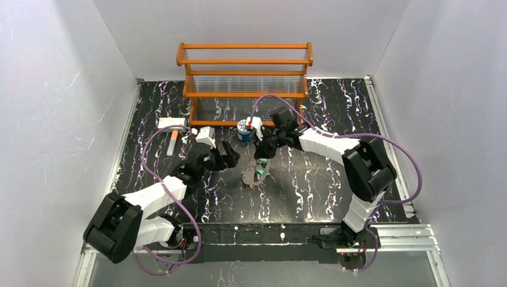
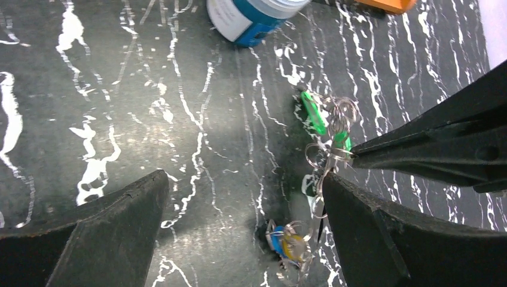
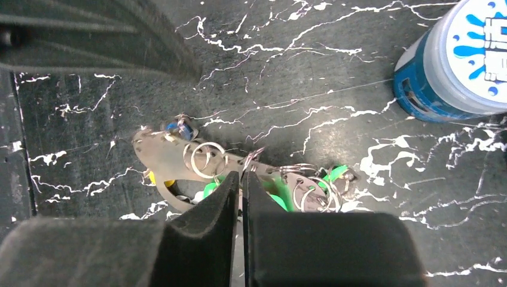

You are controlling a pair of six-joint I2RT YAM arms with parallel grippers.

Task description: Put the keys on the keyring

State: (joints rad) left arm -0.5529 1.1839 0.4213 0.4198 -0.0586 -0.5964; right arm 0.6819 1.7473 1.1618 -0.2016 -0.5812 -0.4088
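Observation:
My right gripper [image 3: 242,178] is shut on the edge of the keyring [image 3: 156,156], a whitish flat oval loop with several small wire rings on it. Green keys [image 3: 276,201] bunch beside its fingertips. A blue key [image 3: 177,127] and a yellow key [image 3: 156,178] sit at the loop's far end. In the left wrist view the keyring [image 2: 321,182] is edge-on, with a green key [image 2: 313,112] above and the blue and yellow keys [image 2: 287,242] low by the table. My left gripper [image 2: 244,185] is open and empty, just left of the keyring. In the top view only the right gripper is at the keyring [image 1: 252,176].
A round blue-and-white can [image 1: 244,130] stands just behind the grippers and also shows in the right wrist view [image 3: 457,60]. An orange rack [image 1: 245,78] is at the back. A white box [image 1: 170,124] and an orange-handled tool [image 1: 173,143] lie at the left.

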